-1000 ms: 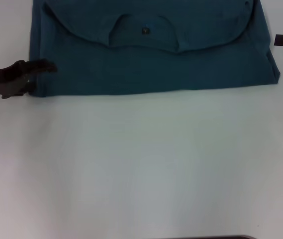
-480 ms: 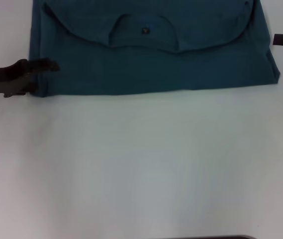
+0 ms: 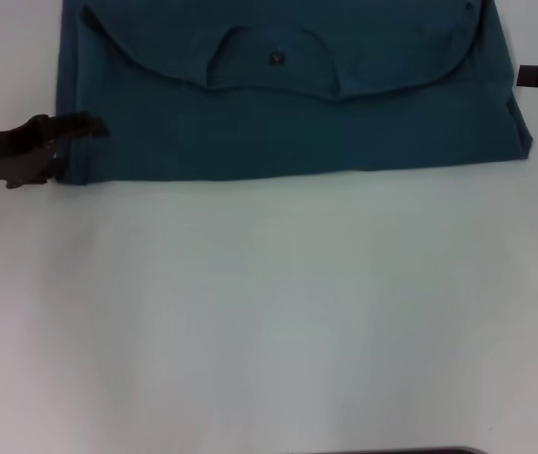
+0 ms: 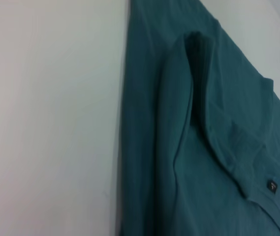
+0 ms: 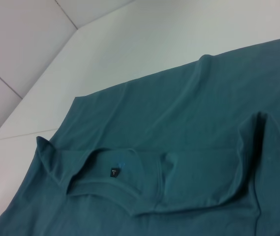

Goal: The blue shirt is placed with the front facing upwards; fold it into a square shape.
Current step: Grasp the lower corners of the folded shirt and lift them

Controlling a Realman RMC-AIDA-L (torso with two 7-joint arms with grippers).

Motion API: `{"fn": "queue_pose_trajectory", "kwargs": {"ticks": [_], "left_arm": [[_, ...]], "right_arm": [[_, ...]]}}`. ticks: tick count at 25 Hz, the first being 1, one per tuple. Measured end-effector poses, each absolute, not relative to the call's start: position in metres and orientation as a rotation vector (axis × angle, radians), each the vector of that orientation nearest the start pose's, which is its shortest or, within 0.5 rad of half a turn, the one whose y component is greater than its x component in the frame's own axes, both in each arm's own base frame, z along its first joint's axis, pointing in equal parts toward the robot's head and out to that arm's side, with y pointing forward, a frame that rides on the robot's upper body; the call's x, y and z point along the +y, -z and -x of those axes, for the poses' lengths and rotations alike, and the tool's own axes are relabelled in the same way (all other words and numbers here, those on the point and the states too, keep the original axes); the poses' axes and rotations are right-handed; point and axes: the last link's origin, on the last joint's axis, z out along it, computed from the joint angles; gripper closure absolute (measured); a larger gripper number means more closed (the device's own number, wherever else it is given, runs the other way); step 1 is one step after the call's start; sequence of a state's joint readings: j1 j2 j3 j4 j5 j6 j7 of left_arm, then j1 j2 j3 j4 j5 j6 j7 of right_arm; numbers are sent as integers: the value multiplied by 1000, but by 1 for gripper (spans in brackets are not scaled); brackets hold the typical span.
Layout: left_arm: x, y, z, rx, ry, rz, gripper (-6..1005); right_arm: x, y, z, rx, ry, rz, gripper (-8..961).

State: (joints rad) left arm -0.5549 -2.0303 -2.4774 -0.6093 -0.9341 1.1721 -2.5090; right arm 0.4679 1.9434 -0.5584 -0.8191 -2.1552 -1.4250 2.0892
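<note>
Teal-blue, the blue shirt (image 3: 287, 113) is lying folded on our white desk (image 3: 269, 312), our left gripper (image 3: 84, 126) touching its corner with jaws open, right gripper (image 3: 533, 76) beside it, its jaws' state unclear.

I read the blue shirt (image 3: 287, 123) as one plain dark teal — no print showing, only a small black neck label (image 3: 275, 59) at its collar. My table (image 3: 269, 312) is pale white; both grippers — left gripper (image 3: 84, 125), right gripper (image 3: 533, 76) — look black.
</note>
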Motion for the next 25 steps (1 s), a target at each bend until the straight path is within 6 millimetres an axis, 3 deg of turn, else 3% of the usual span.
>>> {"fn": "queue_pose_trajectory", "kwargs": {"ticks": [25], "left_arm": [[366, -13, 324, 2562, -772, -2289, 52]], "right_arm": [[345, -99, -333, 1417, -519, 2167, 25]]}}
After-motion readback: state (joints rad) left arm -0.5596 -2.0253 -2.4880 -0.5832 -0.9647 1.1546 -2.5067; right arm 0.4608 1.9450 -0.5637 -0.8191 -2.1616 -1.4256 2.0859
